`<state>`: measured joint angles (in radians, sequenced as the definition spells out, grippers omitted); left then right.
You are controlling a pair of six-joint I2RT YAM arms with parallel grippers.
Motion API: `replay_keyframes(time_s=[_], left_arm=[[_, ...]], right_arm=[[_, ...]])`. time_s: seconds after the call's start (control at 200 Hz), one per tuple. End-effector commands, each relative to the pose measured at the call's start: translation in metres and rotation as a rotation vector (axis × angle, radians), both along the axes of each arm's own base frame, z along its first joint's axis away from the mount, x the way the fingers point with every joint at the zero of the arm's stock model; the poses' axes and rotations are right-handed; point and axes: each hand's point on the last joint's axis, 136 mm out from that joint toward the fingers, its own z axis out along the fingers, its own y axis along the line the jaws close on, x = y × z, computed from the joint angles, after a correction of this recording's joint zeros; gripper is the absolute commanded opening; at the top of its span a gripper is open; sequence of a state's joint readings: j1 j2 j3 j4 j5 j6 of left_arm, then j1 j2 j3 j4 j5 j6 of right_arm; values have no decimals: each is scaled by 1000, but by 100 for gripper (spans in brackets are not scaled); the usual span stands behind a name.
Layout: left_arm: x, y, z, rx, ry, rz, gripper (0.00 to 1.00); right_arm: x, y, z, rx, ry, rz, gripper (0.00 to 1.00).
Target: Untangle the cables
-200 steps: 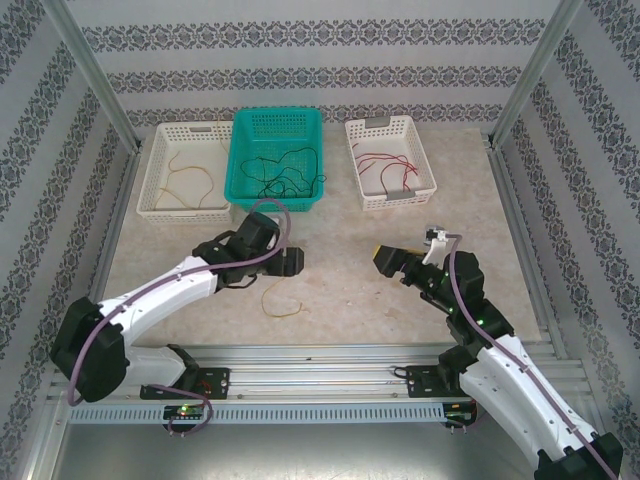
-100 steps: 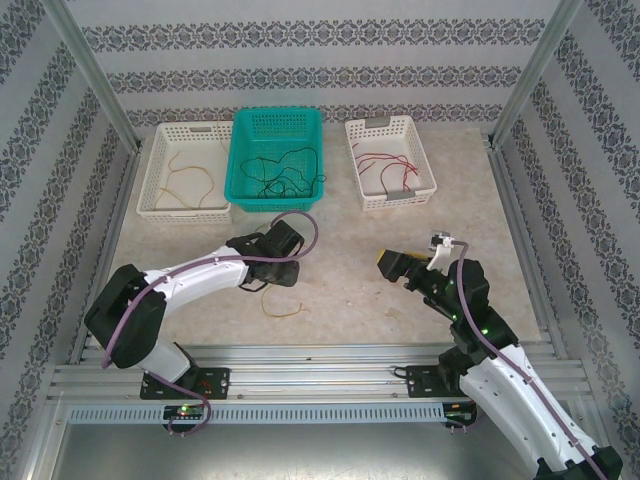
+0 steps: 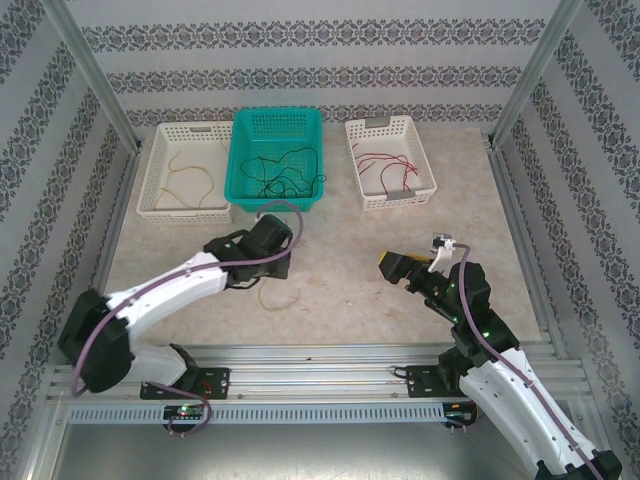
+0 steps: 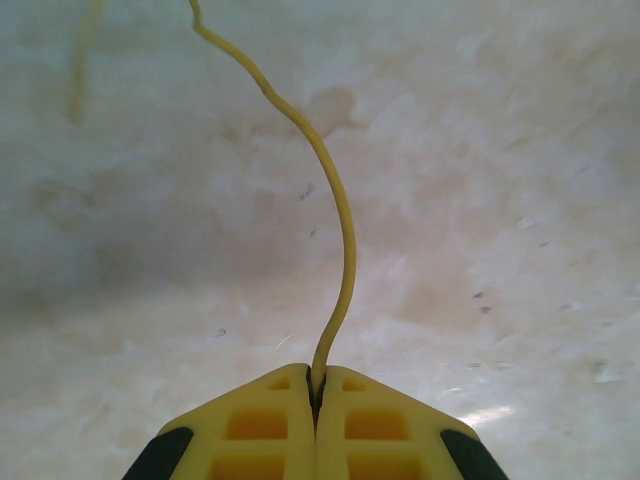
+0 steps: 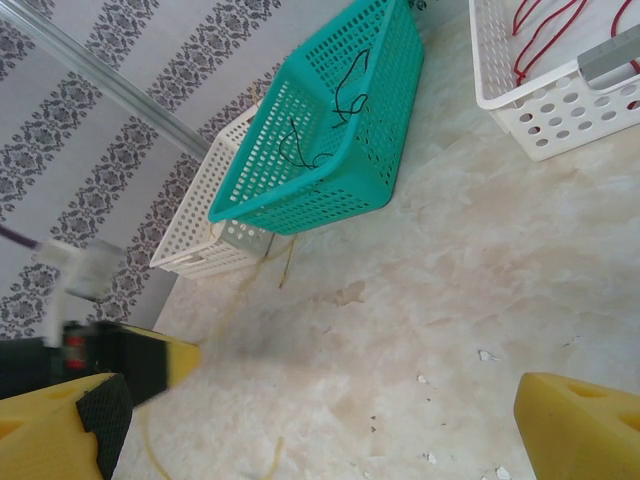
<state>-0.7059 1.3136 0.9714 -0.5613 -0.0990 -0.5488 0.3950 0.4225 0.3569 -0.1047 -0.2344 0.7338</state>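
Note:
A thin yellow cable (image 4: pixel 340 230) lies loose on the marble table, and my left gripper (image 4: pixel 318 385) is shut on its near end. From above, that gripper (image 3: pixel 275 275) sits low in front of the teal basket, with the yellow cable's loop (image 3: pixel 283 300) just beyond its tip. More cables lie in the baskets: black ones (image 3: pixel 285 170) tangled in the teal basket, yellow ones (image 3: pixel 190 180) in the left white basket, red ones (image 3: pixel 390 165) in the right white basket. My right gripper (image 3: pixel 392 265) hovers open at mid-table with nothing between its fingers (image 5: pixel 65 420).
Three baskets stand in a row at the back: white (image 3: pixel 150 170), teal (image 3: pixel 236 160), white (image 3: pixel 432 170). The right wrist view shows the teal basket (image 5: pixel 330 130) and the red-cable basket (image 5: pixel 540 110). Metal frame posts and patterned walls close the sides.
My left gripper has closed on the yellow cable's end, and its arm swung out and back. The right arm has shifted only slightly and stays open.

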Motion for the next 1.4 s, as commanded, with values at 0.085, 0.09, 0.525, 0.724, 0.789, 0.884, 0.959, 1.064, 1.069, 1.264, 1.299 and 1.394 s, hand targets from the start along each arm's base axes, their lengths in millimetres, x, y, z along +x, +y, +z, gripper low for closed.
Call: replay_keyframes(time_s=[0.085,0.09,0.525,0.724,0.789,0.884,0.959,1.064,1.069,1.264,1.299,1.394], left_arm=[[-5,28,93,-52,-189,93,0],[-5,29,96,-55,-197,95,0],[47,114,268,36,-630,300,0],[103,175,274,20,-632,476,0],[122,187,275,62,-649,504,0],[149,205,271,75,-643,539,0],[168,216,264,68,-637,556,0],[195,222,242,64,-605,552,0],[197,222,241,62,-604,549,0],[232,226,170,62,-508,525,0],[237,224,157,59,-492,513,0],[248,223,125,71,-445,504,0]], right_arm=[[1,-1,3,14,1,-14,98],[1,-1,3,15,0,-15,98],[5,4,11,26,0,-4,98],[3,8,13,29,-8,13,98],[3,8,12,26,-5,13,98],[3,9,9,24,-2,16,98],[3,9,8,22,0,15,98],[4,10,4,19,3,14,98],[3,10,4,20,3,15,98],[5,12,-2,17,10,20,98],[5,12,-1,18,7,20,98],[4,13,-12,19,19,23,98]])
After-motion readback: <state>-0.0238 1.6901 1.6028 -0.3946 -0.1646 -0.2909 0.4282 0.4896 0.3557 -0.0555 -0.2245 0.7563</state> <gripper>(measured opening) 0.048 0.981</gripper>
